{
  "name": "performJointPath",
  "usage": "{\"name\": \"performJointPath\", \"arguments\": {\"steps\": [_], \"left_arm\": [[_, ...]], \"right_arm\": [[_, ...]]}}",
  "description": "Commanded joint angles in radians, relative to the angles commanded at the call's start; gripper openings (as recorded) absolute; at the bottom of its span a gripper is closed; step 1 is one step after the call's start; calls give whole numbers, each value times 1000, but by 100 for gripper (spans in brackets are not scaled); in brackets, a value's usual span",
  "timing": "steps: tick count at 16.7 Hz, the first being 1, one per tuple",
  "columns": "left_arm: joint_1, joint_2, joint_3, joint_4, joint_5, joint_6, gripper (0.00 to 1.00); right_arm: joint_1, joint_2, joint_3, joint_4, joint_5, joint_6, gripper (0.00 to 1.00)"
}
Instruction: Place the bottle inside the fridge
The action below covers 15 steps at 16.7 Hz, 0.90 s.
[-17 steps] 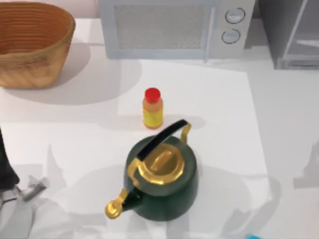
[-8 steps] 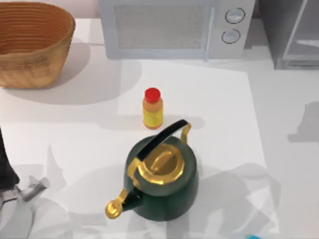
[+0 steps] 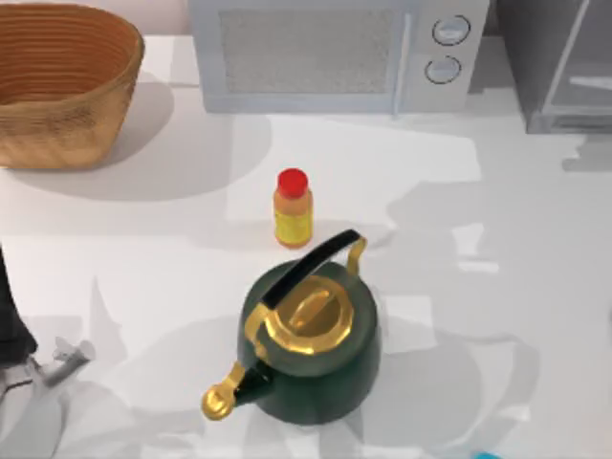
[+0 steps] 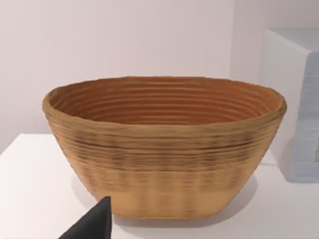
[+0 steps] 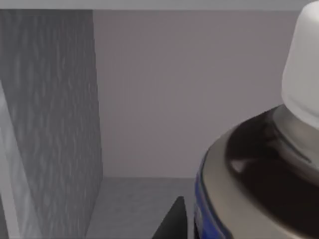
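Close up in the right wrist view stands the bottle (image 5: 259, 169), dark brown with a white cap and a grey-blue label. My right gripper (image 5: 234, 224) is shut on it, and one dark fingertip (image 5: 172, 221) shows beside the label. Behind the bottle lies the fridge's grey inside wall (image 5: 50, 124), with its floor and back panel. From above, the fridge (image 3: 559, 67) is at the table's back right corner. My left gripper (image 3: 57, 359) is parked open at the front left edge, and its fingertip (image 4: 94, 224) points at the basket.
A dark green kettle (image 3: 311, 339) with gold lid and spout sits in the middle front. An orange-yellow bottle with a red cap (image 3: 293, 208) stands just behind it. A white microwave (image 3: 335, 53) is at the back, and a wicker basket (image 3: 62, 81) at the back left.
The right arm's shadow on the table has slid toward the back right, to the fridge. The left arm, kettle and orange bottle have not moved.
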<state>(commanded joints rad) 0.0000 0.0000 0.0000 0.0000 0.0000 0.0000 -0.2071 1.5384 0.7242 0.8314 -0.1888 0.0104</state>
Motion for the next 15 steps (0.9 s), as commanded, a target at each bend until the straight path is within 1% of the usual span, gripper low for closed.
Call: {"name": "performJointPath", "arguments": {"steps": [4, 7, 10, 15], "left_arm": [[0, 0, 0, 0, 0, 0, 100], [0, 0, 0, 0, 0, 0, 100], [0, 0, 0, 0, 0, 0, 100], [0, 0, 0, 0, 0, 0, 100]], "right_arm": [[-43, 345, 152, 175, -39, 2, 1], [-64, 506, 227, 261, -58, 3, 1], [-73, 571, 259, 297, -67, 4, 1], [-68, 571, 254, 295, -66, 5, 1]]}}
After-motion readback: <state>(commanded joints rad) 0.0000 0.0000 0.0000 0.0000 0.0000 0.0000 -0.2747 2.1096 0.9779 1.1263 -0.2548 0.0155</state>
